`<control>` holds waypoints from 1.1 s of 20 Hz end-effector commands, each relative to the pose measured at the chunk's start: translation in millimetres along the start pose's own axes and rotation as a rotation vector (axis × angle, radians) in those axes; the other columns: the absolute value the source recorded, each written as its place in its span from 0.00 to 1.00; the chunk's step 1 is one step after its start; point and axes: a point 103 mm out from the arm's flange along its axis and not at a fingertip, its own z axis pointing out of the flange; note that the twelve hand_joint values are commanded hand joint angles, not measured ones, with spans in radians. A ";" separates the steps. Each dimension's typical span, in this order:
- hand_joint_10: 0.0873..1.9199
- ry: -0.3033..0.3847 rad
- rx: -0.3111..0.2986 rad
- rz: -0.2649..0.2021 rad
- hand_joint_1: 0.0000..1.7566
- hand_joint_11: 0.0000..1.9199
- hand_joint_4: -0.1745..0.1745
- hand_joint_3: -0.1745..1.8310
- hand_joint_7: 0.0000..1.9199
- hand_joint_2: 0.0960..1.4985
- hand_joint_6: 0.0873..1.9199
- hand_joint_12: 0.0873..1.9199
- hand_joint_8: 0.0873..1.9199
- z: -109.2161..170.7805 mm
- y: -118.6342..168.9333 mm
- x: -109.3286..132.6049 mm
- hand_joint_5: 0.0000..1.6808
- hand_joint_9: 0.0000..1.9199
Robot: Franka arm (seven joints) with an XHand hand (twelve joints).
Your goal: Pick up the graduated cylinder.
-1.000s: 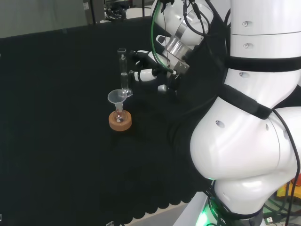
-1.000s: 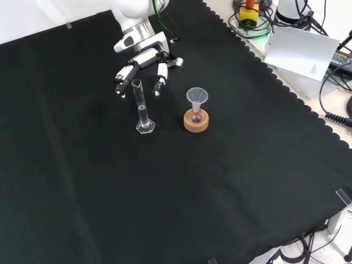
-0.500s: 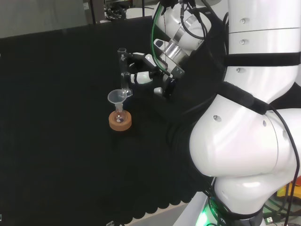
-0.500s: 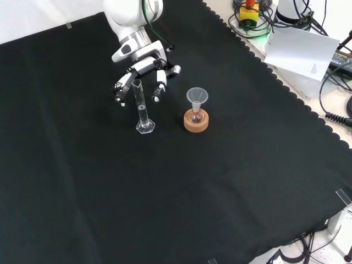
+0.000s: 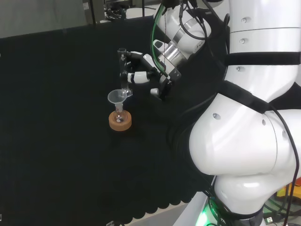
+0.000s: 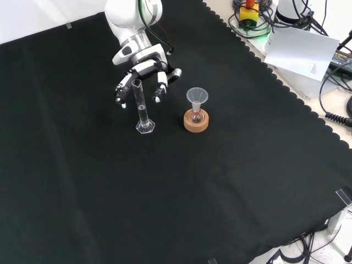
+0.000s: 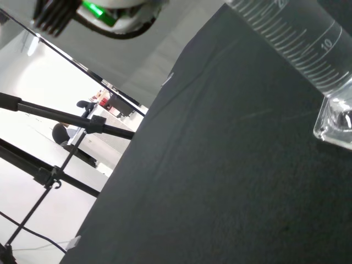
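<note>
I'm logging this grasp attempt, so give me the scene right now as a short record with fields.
target: graduated cylinder, clear, upright on the black cloth
hand: hand at the cylinder's upper part, fingers on both sides, not closed round it
cylinder base: resting on the cloth
neighbour: small flask with a clear funnel in its neck, on a cork ring, right of the cylinder in the front view
task state: not yet lifted
</note>
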 end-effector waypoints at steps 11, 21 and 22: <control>0.25 0.065 -0.005 -0.010 0.52 0.22 0.39 0.35 0.22 0.40 0.00 0.63 0.31 12.4 5.5 -5.7 0.28 0.33; 0.22 0.087 -0.026 -0.012 0.55 0.29 0.40 0.33 0.28 0.43 0.00 0.60 0.30 16.6 11.4 -3.8 0.30 0.40; 0.22 0.086 -0.027 -0.012 0.55 0.29 0.40 0.33 0.28 0.43 0.00 0.60 0.30 17.3 11.9 -3.8 0.31 0.40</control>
